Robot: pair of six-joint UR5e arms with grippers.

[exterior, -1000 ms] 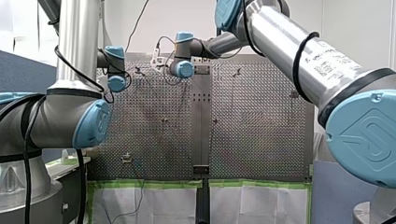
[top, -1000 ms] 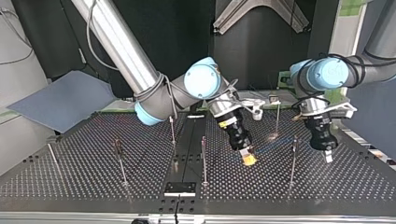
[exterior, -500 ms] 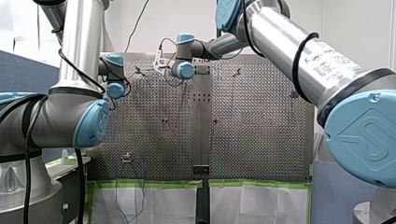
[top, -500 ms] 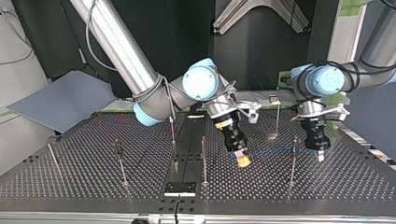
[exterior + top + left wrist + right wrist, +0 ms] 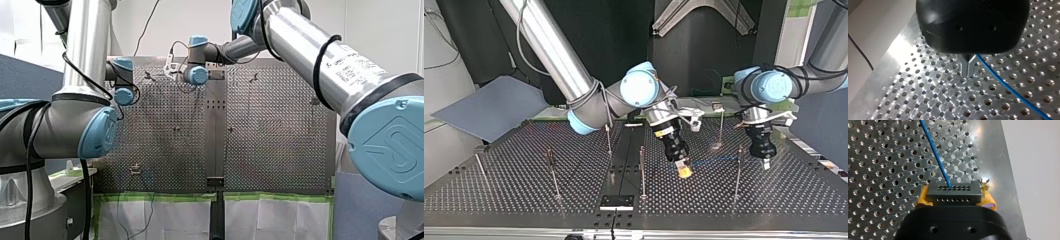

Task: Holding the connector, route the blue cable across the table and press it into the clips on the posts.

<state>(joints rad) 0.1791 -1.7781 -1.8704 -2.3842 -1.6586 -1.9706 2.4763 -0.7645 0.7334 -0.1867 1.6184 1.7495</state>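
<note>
In the right wrist view my right gripper (image 5: 954, 197) is shut on a black connector (image 5: 953, 193), held between yellow pads. The thin blue cable (image 5: 934, 150) leaves the connector's face and runs ahead over the perforated table. In the top view that gripper (image 5: 683, 171) hangs low over the table's middle. The cable (image 5: 714, 160) stretches from it towards a post (image 5: 737, 170). My left gripper (image 5: 765, 163) hovers just past that post. Its metal fingers (image 5: 965, 67) stand together in the left wrist view. The cable (image 5: 1008, 88) comes out beside them; I cannot tell whether it is pinched.
Several thin posts stand on the perforated table (image 5: 514, 195), among them one (image 5: 642, 170) near my right gripper, one (image 5: 551, 172) further left and one (image 5: 721, 125) behind. A dark centre strip (image 5: 624, 160) divides the table. Both arms' big elbows fill the front view's sides (image 5: 90, 130).
In the top view my left gripper has come down and drawn back to the left, towards the post. My right gripper has shifted slightly left with the connector.
</note>
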